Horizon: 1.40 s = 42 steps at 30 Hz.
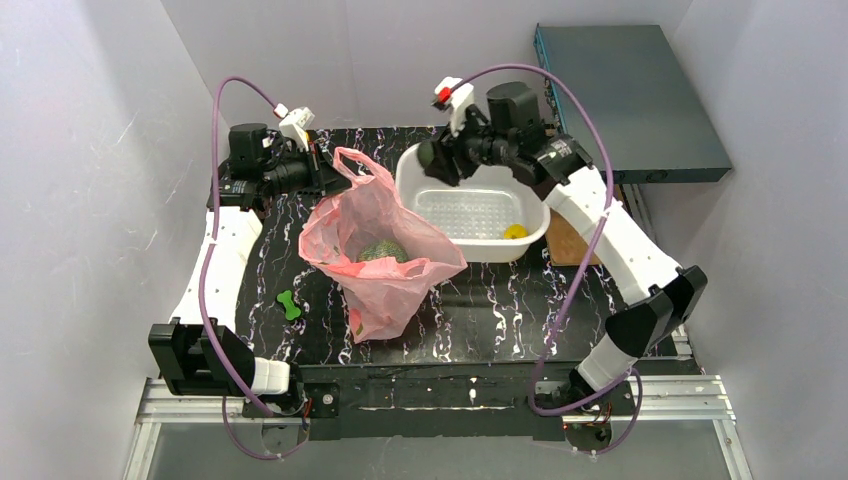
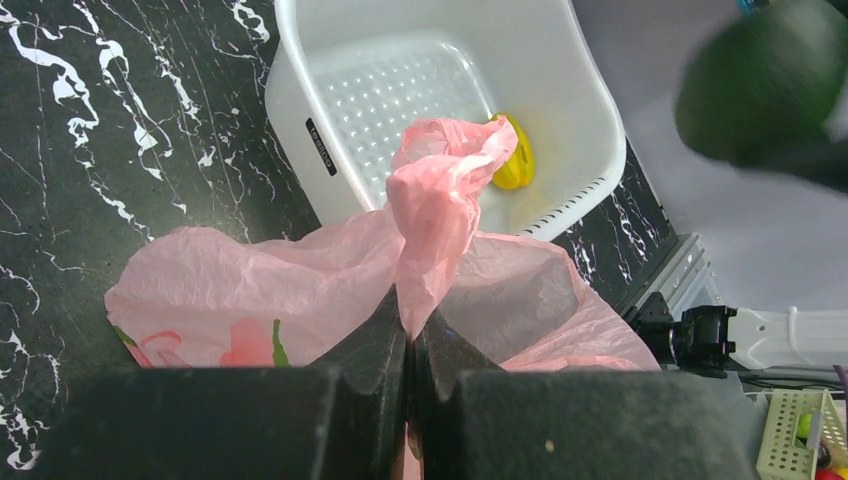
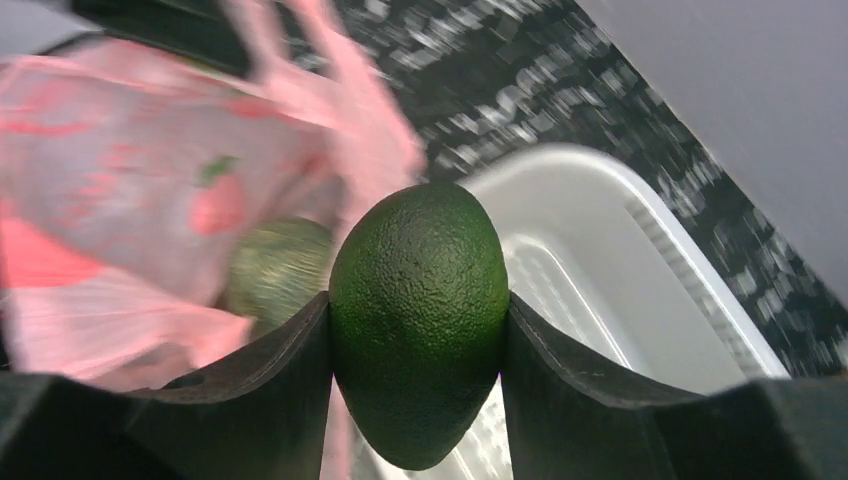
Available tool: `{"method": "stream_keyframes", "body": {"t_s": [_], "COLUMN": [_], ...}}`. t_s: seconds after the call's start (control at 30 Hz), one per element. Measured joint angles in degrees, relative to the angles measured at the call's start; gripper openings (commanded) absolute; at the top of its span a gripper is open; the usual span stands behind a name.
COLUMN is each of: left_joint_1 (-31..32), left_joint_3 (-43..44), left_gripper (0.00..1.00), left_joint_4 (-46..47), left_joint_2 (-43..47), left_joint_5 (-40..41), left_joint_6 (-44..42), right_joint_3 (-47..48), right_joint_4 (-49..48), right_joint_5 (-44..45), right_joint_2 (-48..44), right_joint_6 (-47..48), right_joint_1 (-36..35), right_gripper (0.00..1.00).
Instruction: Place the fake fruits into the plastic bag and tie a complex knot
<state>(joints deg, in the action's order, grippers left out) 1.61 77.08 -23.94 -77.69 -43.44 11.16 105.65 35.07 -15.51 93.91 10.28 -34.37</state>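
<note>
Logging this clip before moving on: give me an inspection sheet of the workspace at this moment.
Surface: black marbled table.
Job's things: melon in bag; avocado held above basket edge; yellow fruit in basket.
Clutter: green bone toy left of bag.
Grippers: left gripper shut on bag handle; right gripper shut on avocado.
Cables: purple cables loop above both arms.
Surroundings: grey box back right; white walls.

A robotics lab cell: plain white panels wall in the black marbled tabletop, aluminium rails along its near edge.
</note>
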Motion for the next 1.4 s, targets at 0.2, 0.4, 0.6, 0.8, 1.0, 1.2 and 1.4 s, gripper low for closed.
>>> {"method": "stream_keyframes", "body": {"t_s": [0.2,0.4,0.6,0.8,1.0,1.2,1.4], "left_joint_1": [0.0,0.0,0.0,0.0,0.0,0.0,0.0], "left_joint_3": [-1.0,-1.0,-1.0,-1.0,-1.0,-1.3,-1.4], "left_gripper": [0.0,0.0,0.0,0.0,0.0,0.0,0.0], "left_joint_4": [0.2,1.0,1.2,1.2,1.3,1.3,1.3], "left_joint_2": [0.0,0.0,0.0,0.0,0.0,0.0,0.0], "left_joint_5": [0.0,0.0,0.0,0.0,-0.1,-0.1,-0.1], "left_joint_6": [0.7,1.5,1.9,1.9,1.9,1.9,1.9], "right_joint_3": [-0.6,-1.7,-5.5,-6.7,-6.7,-6.1,-2.2], "right_joint_4": [-5.3,-7.0,-7.3,-7.8,-8.3,-8.3,-8.2], "right_joint_5": [-9.7,-15.5,-14.3,-13.6,-13.6,-13.9,-14.4], "right_joint_2": [0.2,7.5,14.3,15.2,14.5,11.6,9.1], "right_joint_6": [2.6,5.7,9.2,9.7,9.1,8.0,7.2], "right_joint_1": [-10.8,-12.7,-14.0,-15.4,-15.9,-15.9,-15.7], "right_gripper": [0.01,0.01,0.17,0.62,0.72,0.76,0.79]}}
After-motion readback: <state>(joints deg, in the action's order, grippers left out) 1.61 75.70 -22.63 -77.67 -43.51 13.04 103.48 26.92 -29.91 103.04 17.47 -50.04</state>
